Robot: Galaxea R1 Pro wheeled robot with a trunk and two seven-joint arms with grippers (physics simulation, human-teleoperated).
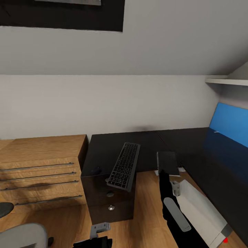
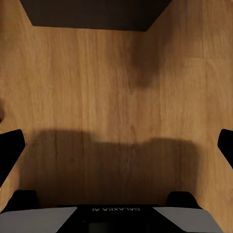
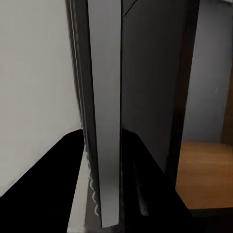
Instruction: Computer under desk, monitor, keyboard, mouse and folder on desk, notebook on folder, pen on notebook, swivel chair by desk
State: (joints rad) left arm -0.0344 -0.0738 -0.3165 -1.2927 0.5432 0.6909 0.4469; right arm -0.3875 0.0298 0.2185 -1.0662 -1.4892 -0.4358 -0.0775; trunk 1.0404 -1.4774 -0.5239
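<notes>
Head view: right gripper (image 1: 164, 171) clamps notebook (image 1: 167, 162) (over desk (image 1: 103, 151) edge)

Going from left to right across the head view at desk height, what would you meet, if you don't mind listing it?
Wooden dresser → mouse → keyboard → notebook held up by the right gripper → blue wall panel.

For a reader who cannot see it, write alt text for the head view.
A black desk stands against a white wall, with a keyboard overhanging its front edge and a mouse to its left. The right gripper holds a notebook at the desk edge; a wooden dresser stands left.
</notes>
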